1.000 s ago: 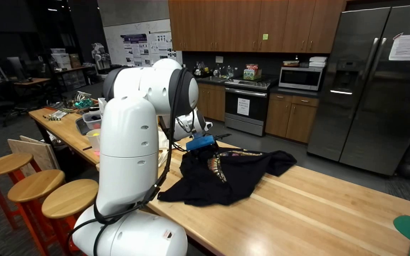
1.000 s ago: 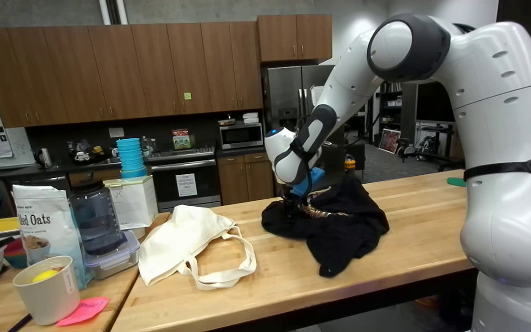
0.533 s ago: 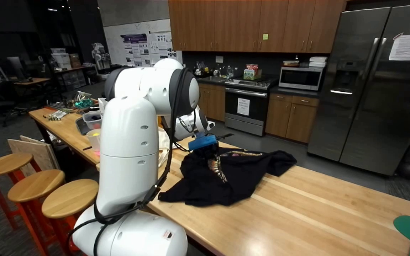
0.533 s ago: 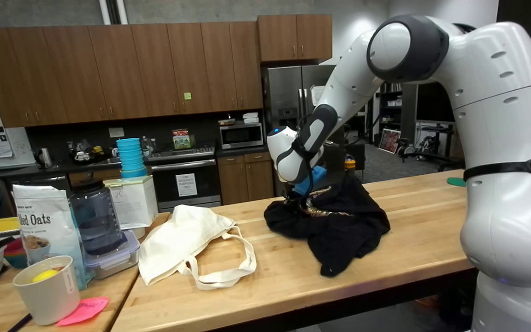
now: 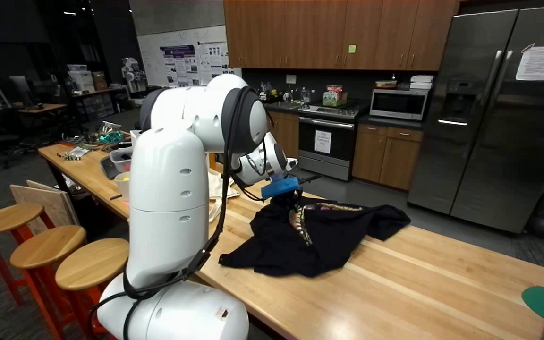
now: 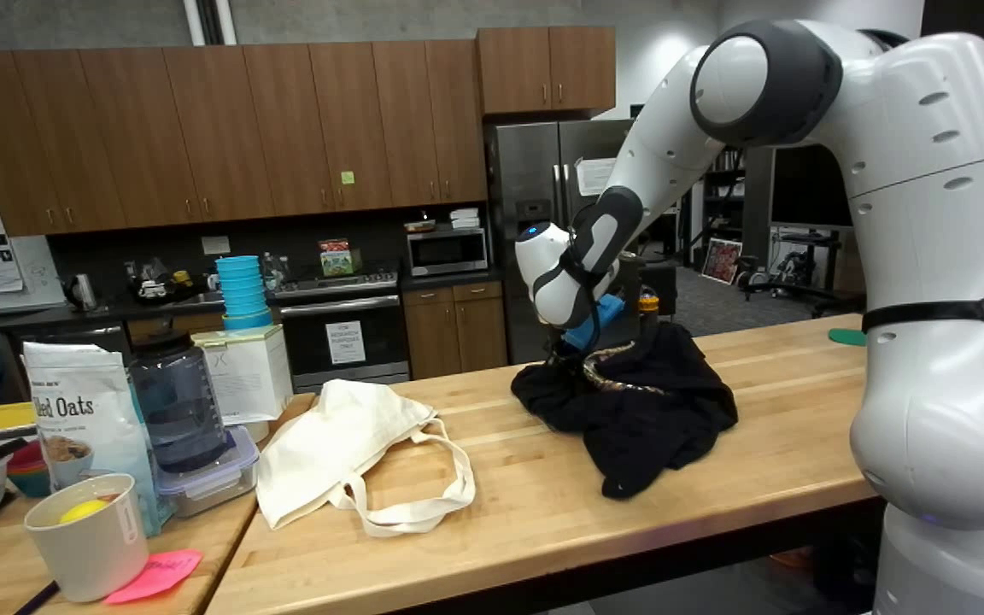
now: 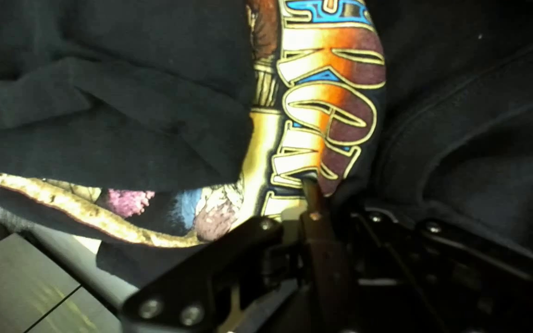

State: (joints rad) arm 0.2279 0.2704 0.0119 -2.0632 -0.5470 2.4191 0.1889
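since my pincer [image 7: 307,203] seems to be pinching just a bit of the black shirt [image 6: 654,431], i'd bet on a slip if the bunched cloth drags. it's on the table [image 6: 492,547] near the tote bag [image 6: 330,453], not touching; swinging that way could snag its straps [image 6: 464,484].

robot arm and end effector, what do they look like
The arm is glossy white and rounded, with dark grey bands, black cables and a small blue light. The end effector is black, with bar-like links and silvery screws; a blue block sits above it.
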